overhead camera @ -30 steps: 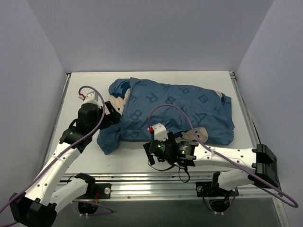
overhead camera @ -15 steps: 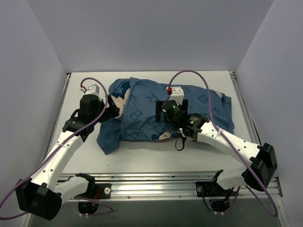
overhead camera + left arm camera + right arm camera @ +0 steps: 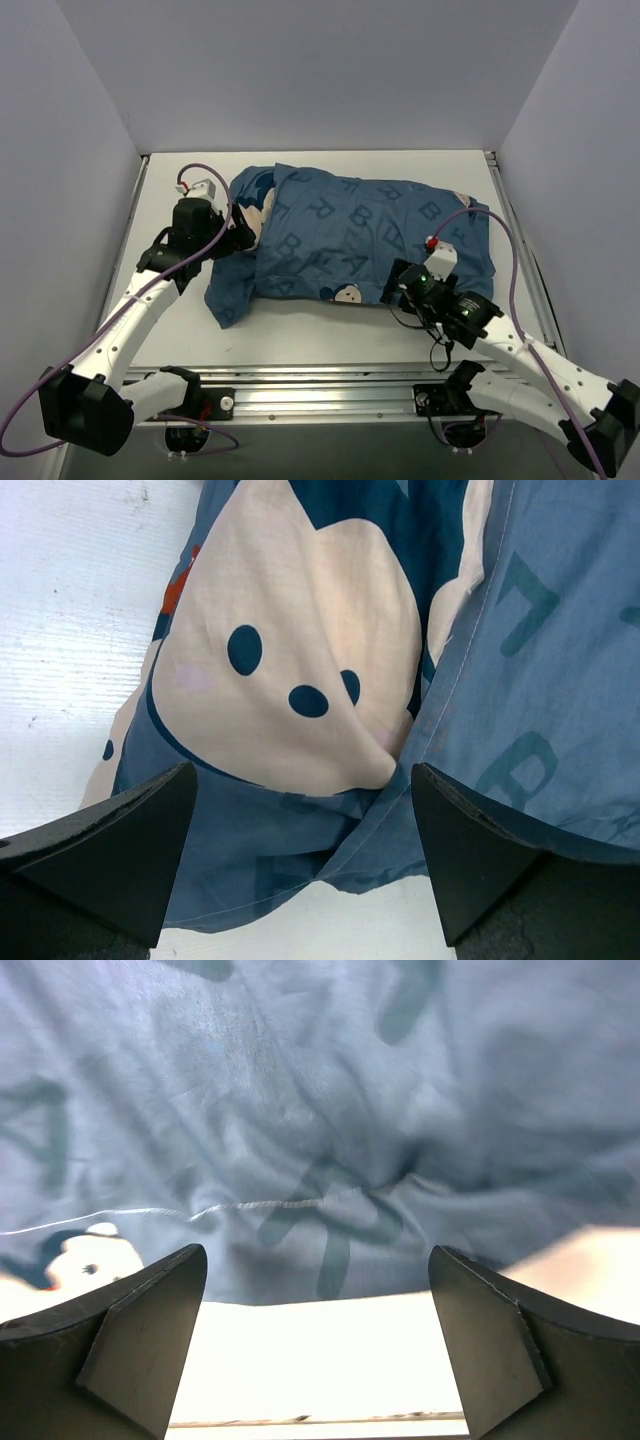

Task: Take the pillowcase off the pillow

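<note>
**While both grippers stand released, the cover sits on its pillow**

Although the soft blue pillowcase printed with dark letters and cartoon mouse faces (image 3: 370,240) lies plump across the far half of the flat white table (image 3: 300,335), the pillow inside it is hidden by cloth on every side that shows. A loose flap of the cover (image 3: 228,295) spills toward the near left corner.

The left gripper (image 3: 242,232) is at the cover's left end with its black jaws spread wide and nothing between them. In its wrist view they frame a cream mouse face (image 3: 300,650) and a stitched hem beside it.

The right gripper (image 3: 390,288) faces the near long edge of the cover, right of a small mouse print (image 3: 347,294). Its jaws are also apart and empty.

Pale grey walls (image 3: 80,150) close in on three sides. An aluminium rail (image 3: 330,385) runs along the near edge, and purple cables (image 3: 195,168) loop over both arms.
</note>
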Tool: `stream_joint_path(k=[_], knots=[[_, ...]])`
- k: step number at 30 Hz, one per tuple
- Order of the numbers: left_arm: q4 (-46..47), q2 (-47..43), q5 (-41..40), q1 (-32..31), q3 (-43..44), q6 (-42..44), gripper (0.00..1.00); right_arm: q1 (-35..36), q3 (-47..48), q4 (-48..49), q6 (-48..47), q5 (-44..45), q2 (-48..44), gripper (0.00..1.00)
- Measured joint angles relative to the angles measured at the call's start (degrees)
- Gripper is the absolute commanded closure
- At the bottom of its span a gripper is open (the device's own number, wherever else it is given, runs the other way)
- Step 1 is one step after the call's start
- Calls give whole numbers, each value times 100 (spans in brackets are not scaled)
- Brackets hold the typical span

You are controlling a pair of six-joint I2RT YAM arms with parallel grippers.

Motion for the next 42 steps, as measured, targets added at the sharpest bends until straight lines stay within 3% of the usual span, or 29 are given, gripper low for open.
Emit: stream_joint_path(k=[4,8,18,23,28,33,36,42], knots=[[0,9,57,44,0,11,3,15,105,-273,391,-42,-479,12],[2,33,76,63,0,15,3,31,605,-79,144,-24,-109,12],[9,317,129,282,280,17,8,-155,2791,1539,-1268,83,2688,12],[-2,369,269,321,291,17,10,-520,2962,2090,-1665,-31,3810,13],[26,365,590,273,291,57,11,-1241,2326,2430,-1873,-455,3399,15],[92,369,745,9,291,96,12,-1816,2337,2037,-2446,-496,2820,17],[138,444,793,-160,317,107,15,-1665,2529,1897,-2739,-671,2708,17],[358,951,776,-382,586,101,19,-715,3158,1993,-2942,-903,2767,17]])
